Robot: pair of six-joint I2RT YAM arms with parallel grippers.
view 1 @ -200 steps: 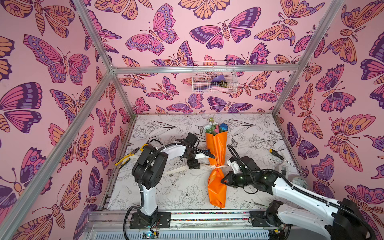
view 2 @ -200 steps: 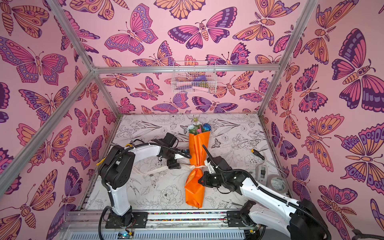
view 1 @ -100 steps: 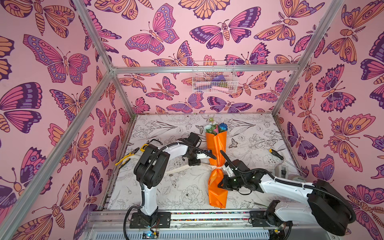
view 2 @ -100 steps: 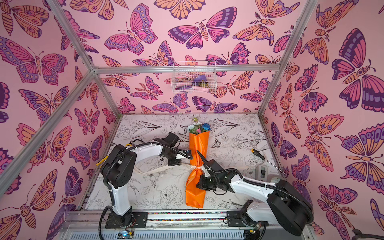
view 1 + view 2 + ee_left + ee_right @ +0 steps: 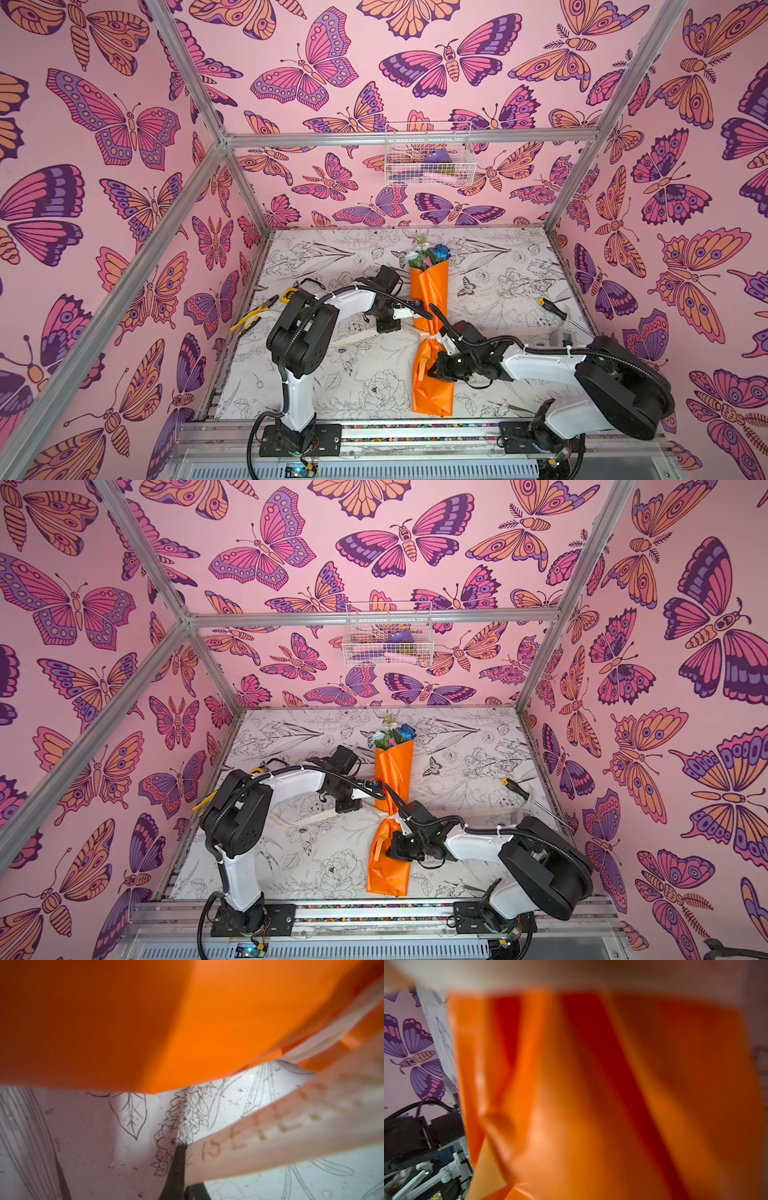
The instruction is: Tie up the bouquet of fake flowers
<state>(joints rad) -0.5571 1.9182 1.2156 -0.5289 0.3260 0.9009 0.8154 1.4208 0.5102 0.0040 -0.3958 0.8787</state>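
My left gripper point(image 5: 181, 1148) pinched on the cream ribbon point(image 5: 280, 1124), right gripper point(image 5: 433, 369) closed against the orange-wrapped bouquet point(image 5: 430, 291), what it grips unclear

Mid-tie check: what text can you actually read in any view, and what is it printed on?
"IS ETE": on the cream ribbon in the left wrist view; the letters before and after it blur out.
Faint line of print on the black arm housing in the right wrist view: too blurred to read.
Both top views: no readable text.
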